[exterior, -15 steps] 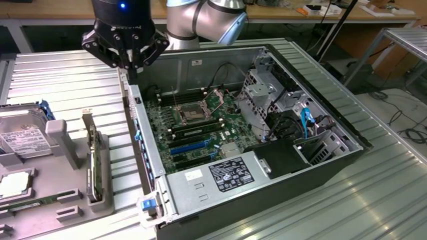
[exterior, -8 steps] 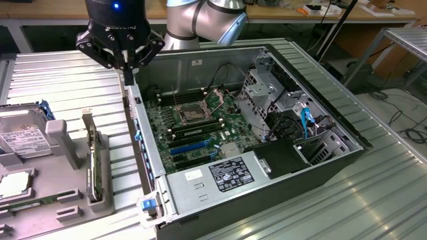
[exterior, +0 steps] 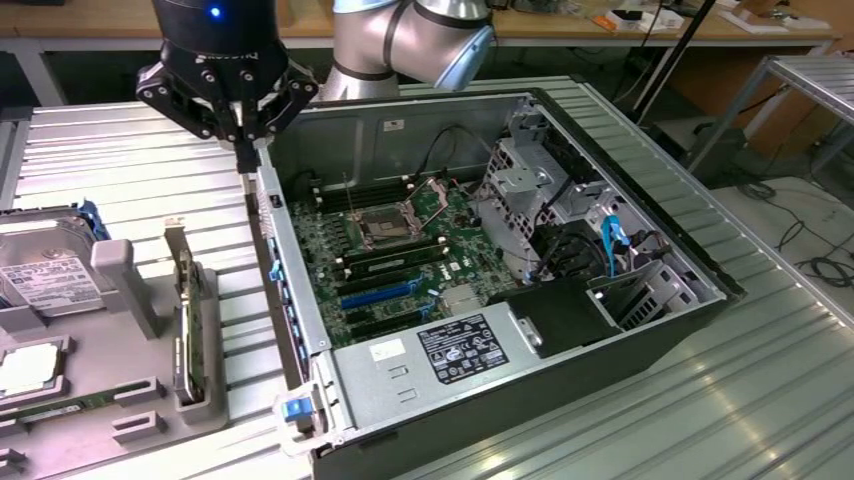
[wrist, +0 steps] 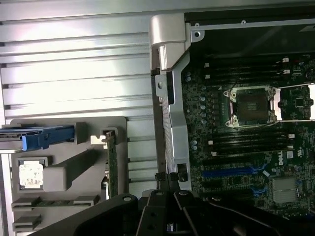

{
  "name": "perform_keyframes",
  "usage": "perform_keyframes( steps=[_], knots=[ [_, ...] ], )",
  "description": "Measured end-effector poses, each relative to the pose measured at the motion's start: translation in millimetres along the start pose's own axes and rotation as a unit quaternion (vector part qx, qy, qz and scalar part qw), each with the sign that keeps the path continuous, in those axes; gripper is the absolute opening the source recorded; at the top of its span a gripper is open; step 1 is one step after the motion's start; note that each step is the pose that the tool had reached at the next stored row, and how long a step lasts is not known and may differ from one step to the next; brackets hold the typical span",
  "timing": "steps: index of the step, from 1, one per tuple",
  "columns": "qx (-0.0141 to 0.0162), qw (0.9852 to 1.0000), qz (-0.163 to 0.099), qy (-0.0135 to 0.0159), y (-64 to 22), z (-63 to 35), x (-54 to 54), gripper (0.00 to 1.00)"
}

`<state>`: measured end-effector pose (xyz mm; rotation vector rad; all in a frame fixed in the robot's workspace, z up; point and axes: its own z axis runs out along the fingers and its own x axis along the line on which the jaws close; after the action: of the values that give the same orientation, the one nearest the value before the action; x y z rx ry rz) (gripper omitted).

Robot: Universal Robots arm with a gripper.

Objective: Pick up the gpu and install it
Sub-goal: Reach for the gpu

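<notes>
The gpu stands on edge in a slot of the grey holder at the exterior view's left, its silver bracket at the far end. It is a thin green strip in the wrist view, gpu. My gripper hangs shut and empty above the rear wall of the open computer case, well beyond the gpu and apart from it. The wrist view has the gripper over that same wall. The motherboard lies exposed inside, with blue expansion slots.
The grey holder also carries a hard drive with a white label, a processor chip and a memory stick. A drive cage and cables fill the case's right side. Everything rests on a ribbed metal table.
</notes>
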<state>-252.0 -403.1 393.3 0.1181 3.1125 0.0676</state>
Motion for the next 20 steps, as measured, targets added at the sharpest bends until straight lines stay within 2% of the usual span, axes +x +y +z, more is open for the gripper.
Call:
perform_keyframes(
  steps=[6,20],
  knots=[
    [0.0,1.0,0.0,0.0,-0.7,-0.2,5.4,0.11],
    [0.0,1.0,0.0,0.0,-3.8,-0.8,25.9,0.11]
  ],
)
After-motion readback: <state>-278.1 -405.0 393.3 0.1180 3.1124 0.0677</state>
